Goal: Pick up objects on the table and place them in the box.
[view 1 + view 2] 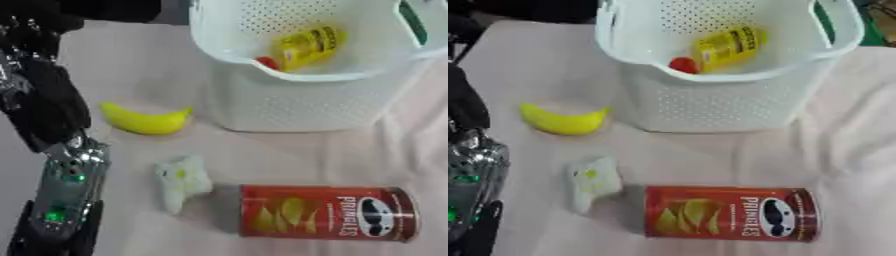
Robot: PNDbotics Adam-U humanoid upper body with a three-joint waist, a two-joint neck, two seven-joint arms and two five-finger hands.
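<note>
Plainly, in the left eye view the Pringles can lies on its side near me, right of the small white thing; I judge it light, stiff and apt to roll, best gripped round its middle. The banana lies left of the white basket, soft and curved. My left arm shows, its hand in view.

In the right eye view, the basket holds a yellow packet and something red, partly behind the rim. My right hand is nowhere seen.

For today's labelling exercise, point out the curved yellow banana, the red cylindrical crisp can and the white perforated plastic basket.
curved yellow banana [144,121], left eye view, its middle.
red cylindrical crisp can [324,212], left eye view, its side.
white perforated plastic basket [710,102], right eye view, front wall.
</note>
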